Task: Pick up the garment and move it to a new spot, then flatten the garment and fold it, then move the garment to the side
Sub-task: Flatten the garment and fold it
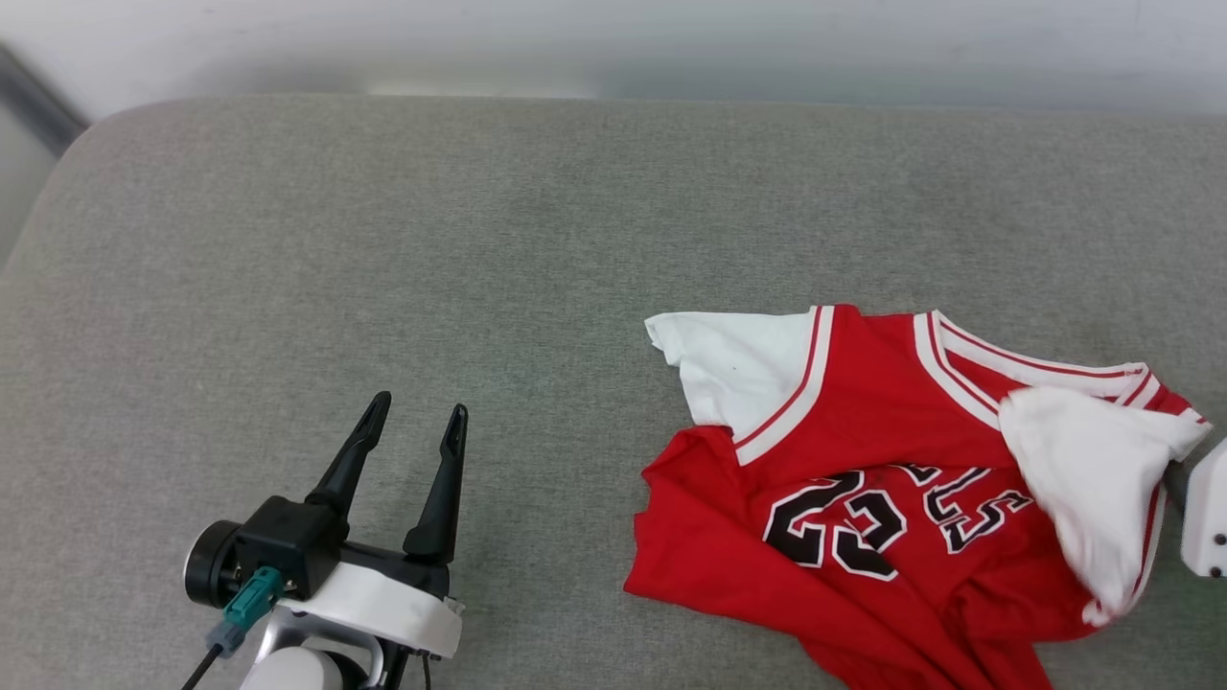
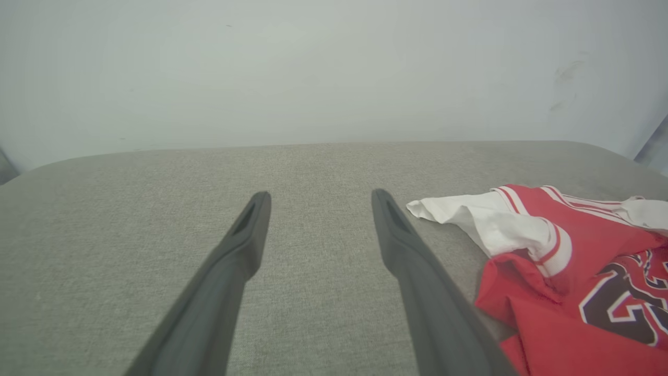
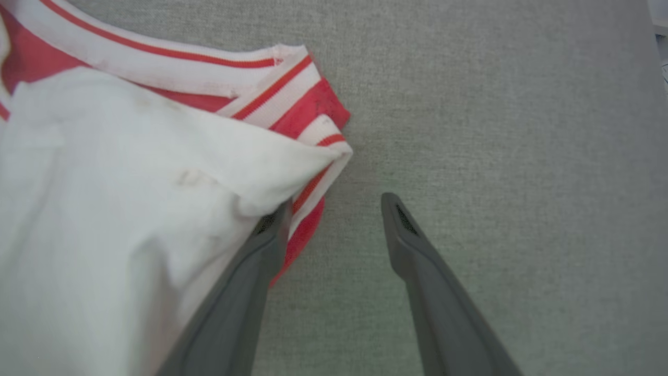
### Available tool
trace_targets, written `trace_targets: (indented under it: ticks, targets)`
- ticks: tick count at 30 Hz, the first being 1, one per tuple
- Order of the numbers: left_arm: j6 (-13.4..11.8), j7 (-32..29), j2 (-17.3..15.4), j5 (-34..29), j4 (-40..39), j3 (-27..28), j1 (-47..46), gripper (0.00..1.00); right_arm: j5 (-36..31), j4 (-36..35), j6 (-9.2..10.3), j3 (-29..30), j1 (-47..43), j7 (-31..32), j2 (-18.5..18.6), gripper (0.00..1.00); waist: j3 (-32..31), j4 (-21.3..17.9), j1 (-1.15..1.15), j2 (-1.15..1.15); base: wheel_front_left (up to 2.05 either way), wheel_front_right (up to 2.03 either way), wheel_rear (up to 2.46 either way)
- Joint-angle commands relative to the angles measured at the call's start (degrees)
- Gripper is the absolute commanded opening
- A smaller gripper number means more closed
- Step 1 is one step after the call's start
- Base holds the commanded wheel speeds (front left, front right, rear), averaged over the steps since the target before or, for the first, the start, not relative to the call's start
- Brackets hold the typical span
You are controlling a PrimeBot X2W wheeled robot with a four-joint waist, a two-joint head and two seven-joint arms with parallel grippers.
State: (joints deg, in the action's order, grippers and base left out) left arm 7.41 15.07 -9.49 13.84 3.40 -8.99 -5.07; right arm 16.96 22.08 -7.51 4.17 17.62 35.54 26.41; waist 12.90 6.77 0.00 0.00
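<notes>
The grey fabric-covered surface (image 1: 383, 240) stretched wide in front of the robot. The left gripper (image 1: 420, 404) hung low over it, its two dark fingers spread wide apart with nothing between them. It was moving, though the work lay on the other side. Well off to that gripper's right lay the garment (image 1: 863, 479), front up but rumpled, its red body creased so that the black number (image 1: 844, 527) buckled. One white sleeve (image 1: 738, 374) lay spread out flat on the side nearer the left gripper. The other sleeve (image 3: 130, 209) was flopped back over the chest, right against the right gripper (image 3: 336, 206). That gripper's fingers were parted too and clamped on nothing. One finger was tucked under the edge of the doubled-over sleeve, and the other stood over open cloth-free surface just beside it. I took the sleeve to lie folded that way because the right gripper had just laid it over. The striped trim (image 3: 292, 104) bunched at the corner for the same reason. To my eye the shirt was set down but not yet flattened.
</notes>
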Motion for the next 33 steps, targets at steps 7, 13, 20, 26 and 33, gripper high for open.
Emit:
trace_targets:
  ticks: [7,13,20,26,33]
  targets:
    - [0.09,0.15,-0.49,-0.04,0.41,0.75,-1.18,1.0,-0.26,-1.48,0.04,-2.46,2.91,-9.46,-2.18,1.0,-1.03,-2.71,0.0,0.0,0.0,0.0,0.0]
    - [0.09,0.15,-0.57,0.82,-0.6,1.42,-0.95,1.0,0.95,-10.48,0.04,-3.9,3.74,-19.99,-3.13,1.0,-3.06,-5.23,0.0,0.0,0.0,0.0,0.0]
    - [0.09,0.15,-0.74,2.47,-1.67,1.06,-0.66,1.0,-0.42,-20.99,0.04,-1.8,-1.54,-33.55,-8.06,1.0,-4.4,-7.93,0.0,0.0,0.0,0.0,0.0]
    - [0.09,-0.24,-2.58,4.89,-0.92,-1.86,-1.08,1.0,-3.22,-26.29,0.04,1.23,-8.09,-42.91,-15.56,1.0,-4.31,-10.17,0.0,0.0,0.0,0.0,0.0]
    - [0.1,-13.05,-7.57,10.63,-0.68,-6.7,-8.95,1.0,-5.75,-30.03,0.04,2.05,-10.42,-46.21,-19.98,1.0,-1.62,-13.3,0.0,0.0,0.0,0.0,0.0]
